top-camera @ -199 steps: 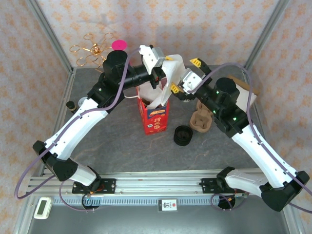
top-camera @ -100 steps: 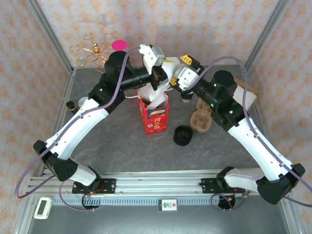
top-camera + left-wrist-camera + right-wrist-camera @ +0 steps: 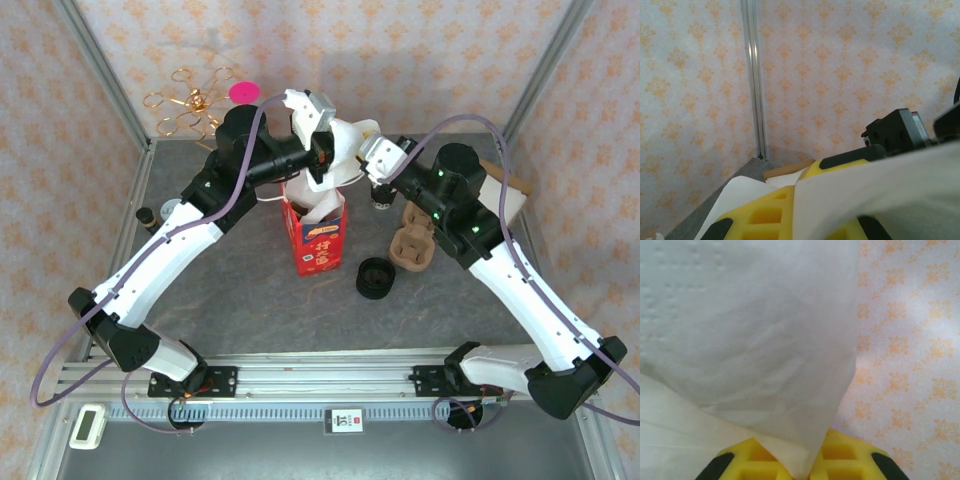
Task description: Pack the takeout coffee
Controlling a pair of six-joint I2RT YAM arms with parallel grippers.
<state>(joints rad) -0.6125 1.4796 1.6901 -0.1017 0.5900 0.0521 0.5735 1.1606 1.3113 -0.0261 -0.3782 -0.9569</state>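
Top external view: the desk (image 3: 250, 310) carries a red bag (image 3: 320, 240) standing upright at centre, its mouth open and white paper (image 3: 345, 140) rising out of it. The left pincer (image 3: 325, 165) and right pincer (image 3: 365, 172) meet above the bag, each closed tight on that paper. The wrist views show the sheet nipped between yellow fingers (image 3: 845, 460).

Risk, as judged: opposing pulls would tear the thin sheet, and an upward drag could topple the light bag. The paper also blocks the bag's mouth.

A brown pulp carrier (image 3: 413, 248) sits right of the bag, beneath the right arm. A pile of black lids (image 3: 375, 278) lies near its front. The takeout coffee (image 3: 383, 199), small, dark and partly hidden, stands just behind the carrier and close below the right wrist, where a low sweep could knock it.
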